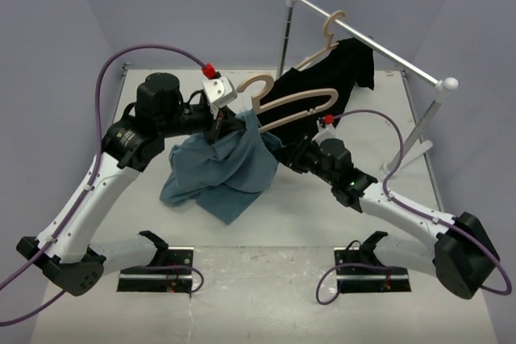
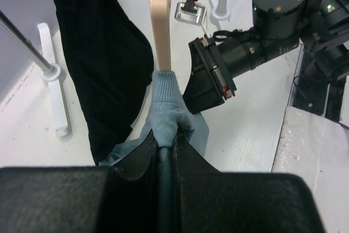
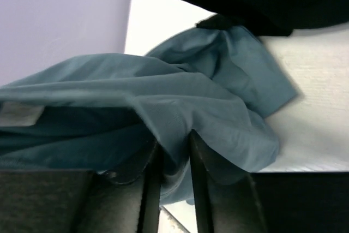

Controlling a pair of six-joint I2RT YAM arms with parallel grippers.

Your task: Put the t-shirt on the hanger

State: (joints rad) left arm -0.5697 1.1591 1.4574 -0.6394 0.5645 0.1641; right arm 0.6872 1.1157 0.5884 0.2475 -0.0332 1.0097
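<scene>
Blue-grey t-shirt [image 1: 222,168] sits bunched at the middle of the worktop [image 1: 322,231]. Its top is lifted and its lower folds slump on the surface.

The pale hanger [image 1: 294,105] is held in the air above the shirt's right shoulder, lying roughly level. Its left end is buried in the cloth.

- **Left gripper [image 1: 218,128]:** jaws closed on a wad of t-shirt. Its wrist view shows the cloth capping the near end of the wooden arm just past the fingertips. Cannot tell whether the wood itself is pinched too.
- **Right gripper [image 1: 284,155]:** low at the t-shirt's right edge, under the hanger. In its wrist view the jaws stand narrow, with a fold of t-shirt caught between them.

Edges:
- A black garment [image 1: 343,78] hangs on a second hanger [image 1: 326,34] from the rail [image 1: 379,50] at rear right.
- From above, its lower edge overlaps the far end of the pale hanger. Touching or apart, cannot tell.
- In the left wrist view the black cloth hangs just left of the wooden arm, with a thin strip of light between them.
- In the same view the right arm's wrist crowds in just right of the wooden arm.

Room:
- White worktop shows between the t-shirt's front hem and the arm bases.
- It also shows right of the shirt, out to the rail's post.
- The back left corner is white too.
</scene>
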